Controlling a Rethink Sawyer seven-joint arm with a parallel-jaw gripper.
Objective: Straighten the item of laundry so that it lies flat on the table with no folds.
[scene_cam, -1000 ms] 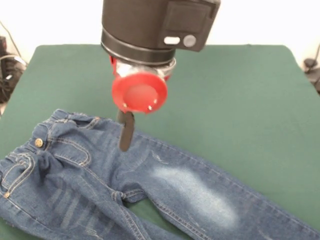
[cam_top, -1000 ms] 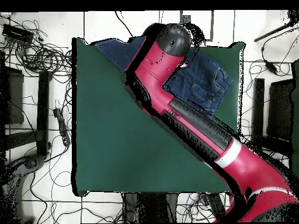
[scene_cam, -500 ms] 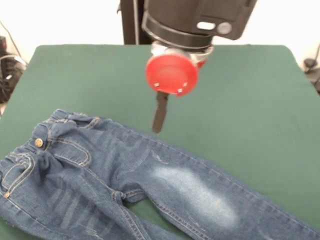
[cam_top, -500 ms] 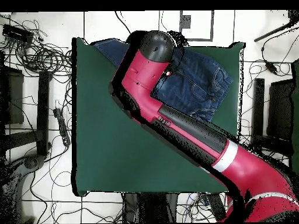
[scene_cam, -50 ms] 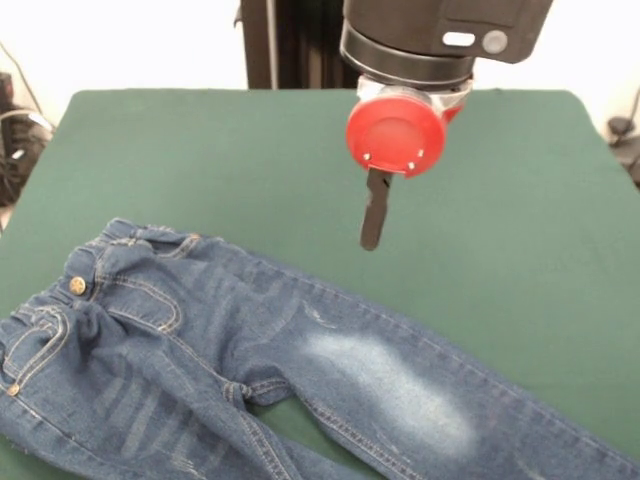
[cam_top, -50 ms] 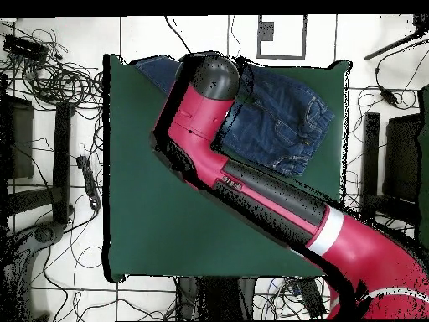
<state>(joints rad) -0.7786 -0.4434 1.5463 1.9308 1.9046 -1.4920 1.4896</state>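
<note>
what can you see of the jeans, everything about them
The jeans are small, blue denim with tan stitching, a brass button at the waistband and a faded whitish patch on one thigh. They lie spread on the green table, near its front edge, waistband to the picture's left, legs running off the frame. Mild wrinkles remain. Only the table touches them; the gripper hangs clear.

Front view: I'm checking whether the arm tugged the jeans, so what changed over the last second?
The red and black gripper moved rightward in the front view, still above the blue denim jeans. It holds nothing. The jeans lie as before, waistband rumpled.
</note>
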